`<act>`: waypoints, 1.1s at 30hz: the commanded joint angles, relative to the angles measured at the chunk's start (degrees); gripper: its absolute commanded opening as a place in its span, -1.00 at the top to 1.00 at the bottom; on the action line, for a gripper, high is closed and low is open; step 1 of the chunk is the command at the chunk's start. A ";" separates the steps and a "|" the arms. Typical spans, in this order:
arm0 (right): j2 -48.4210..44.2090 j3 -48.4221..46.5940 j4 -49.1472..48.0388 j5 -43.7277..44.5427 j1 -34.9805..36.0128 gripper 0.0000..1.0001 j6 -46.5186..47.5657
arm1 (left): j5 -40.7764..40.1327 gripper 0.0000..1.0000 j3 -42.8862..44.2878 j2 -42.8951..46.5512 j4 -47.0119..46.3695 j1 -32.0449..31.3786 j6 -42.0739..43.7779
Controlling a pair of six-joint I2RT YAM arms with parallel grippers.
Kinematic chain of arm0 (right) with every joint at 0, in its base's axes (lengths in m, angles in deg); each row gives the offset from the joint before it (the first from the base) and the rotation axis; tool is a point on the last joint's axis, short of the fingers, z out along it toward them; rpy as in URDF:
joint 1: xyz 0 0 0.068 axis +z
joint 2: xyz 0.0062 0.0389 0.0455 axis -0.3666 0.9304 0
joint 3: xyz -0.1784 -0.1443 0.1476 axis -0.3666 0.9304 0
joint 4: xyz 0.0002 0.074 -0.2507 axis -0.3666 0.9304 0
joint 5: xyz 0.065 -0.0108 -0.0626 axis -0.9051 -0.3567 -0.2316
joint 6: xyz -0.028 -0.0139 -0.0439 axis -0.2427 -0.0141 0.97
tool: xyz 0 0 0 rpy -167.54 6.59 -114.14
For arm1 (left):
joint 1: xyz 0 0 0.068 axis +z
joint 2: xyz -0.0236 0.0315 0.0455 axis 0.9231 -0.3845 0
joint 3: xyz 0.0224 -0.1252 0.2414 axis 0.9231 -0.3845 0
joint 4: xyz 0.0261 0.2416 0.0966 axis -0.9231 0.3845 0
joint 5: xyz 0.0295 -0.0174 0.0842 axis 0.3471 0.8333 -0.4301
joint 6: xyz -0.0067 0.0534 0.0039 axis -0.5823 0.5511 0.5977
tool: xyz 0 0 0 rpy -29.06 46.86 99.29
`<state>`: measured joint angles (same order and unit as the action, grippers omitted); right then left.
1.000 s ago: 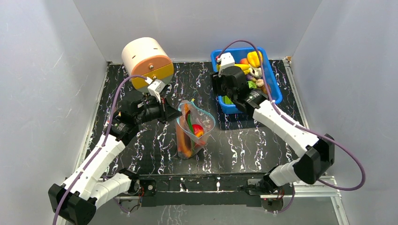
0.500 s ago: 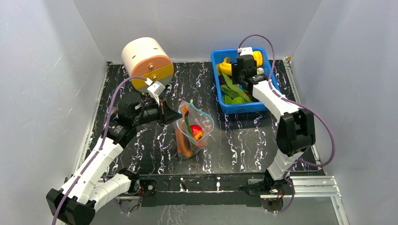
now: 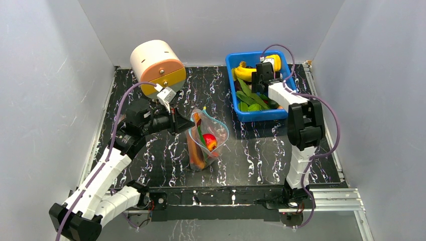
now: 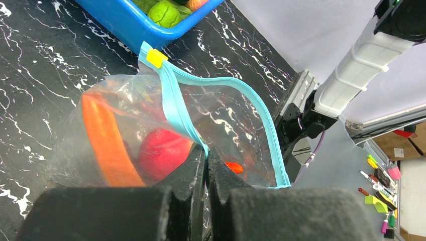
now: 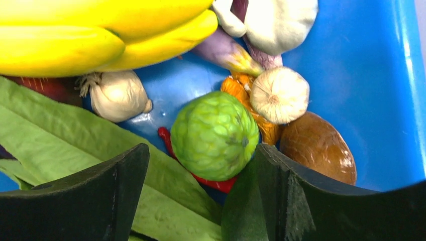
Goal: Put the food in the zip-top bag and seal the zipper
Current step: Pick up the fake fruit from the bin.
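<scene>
Moved: right arm (image 3: 304, 123) folded; right gripper (image 3: 261, 75) went lower into the bin.
Right gripper: fingers spread, straddled green fruit (image 5: 215, 134) in bin, not clamped.
Left gripper (image 4: 206, 159): pinched shut on bag (image 4: 228, 115) at zipper (image 4: 176, 103), left of bin.
Bag: stood open, carrot (image 4: 106, 143) inside.
Handling: fruit likely light, hard, rounded, slippery; grip across its middle.

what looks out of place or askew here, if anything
Nothing stands out. The zip-top bag stands upright with its mouth open, its zipper rim pinched by the left gripper, food inside and nothing spilled. The right gripper hangs open over a bumpy green fruit in the blue bin.
</scene>
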<state>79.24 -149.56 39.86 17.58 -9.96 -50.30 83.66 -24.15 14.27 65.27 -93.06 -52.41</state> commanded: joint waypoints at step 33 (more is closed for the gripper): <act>2.84 -4.07 -3.44 2.50 -1.23 0.23 1.67 | -0.39 1.00 2.13 1.21 -0.11 -0.08 -1.21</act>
<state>86.47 -152.71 37.89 20.53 -11.07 -48.70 83.57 -24.15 14.14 65.25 -93.06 -53.51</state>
